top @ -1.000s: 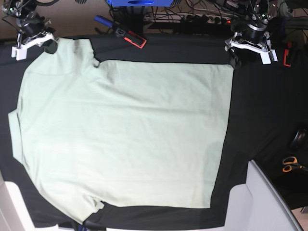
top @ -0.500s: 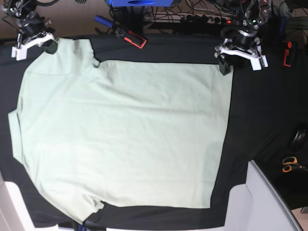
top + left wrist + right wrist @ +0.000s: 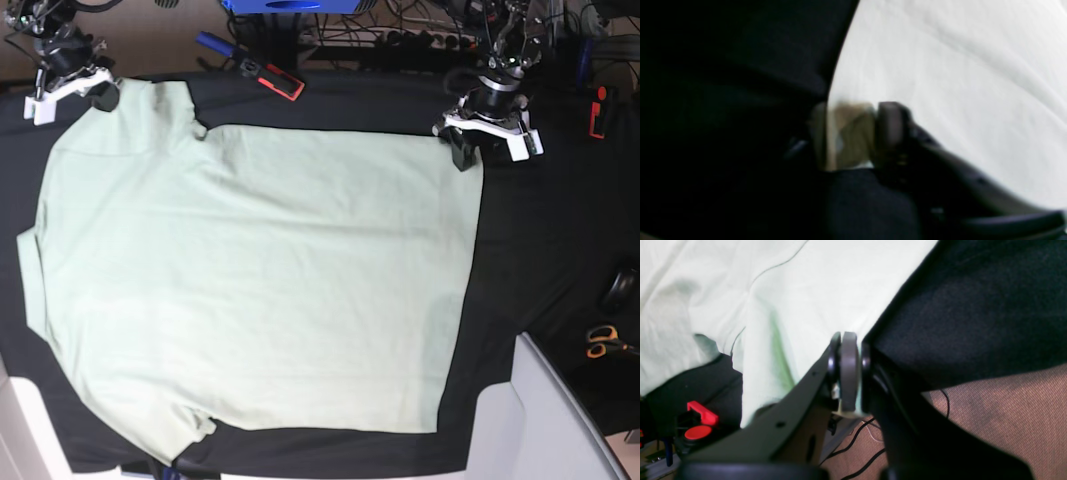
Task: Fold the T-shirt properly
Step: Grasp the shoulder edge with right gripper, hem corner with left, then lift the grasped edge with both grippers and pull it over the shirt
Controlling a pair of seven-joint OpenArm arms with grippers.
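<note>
The left gripper has slid inward onto the hem corner of the T-shirt (grip unclear, too blurred); the right gripper stays clamped on the sleeve, shirt flat on the black tablecloth.

A table draped in a black tablecloth carries everything here. Lying directly on the cloth, the pale mint-green T-shirt is spread flat and takes up most of the surface, with dark cloth bare along its right side and in a strip along the far edge. Near that far edge sits a red and black clamp, just clear of the shirt. At the right edge of the cloth lie orange-handled scissors, well apart from the shirt, with a dark rounded object just beyond them.
</note>
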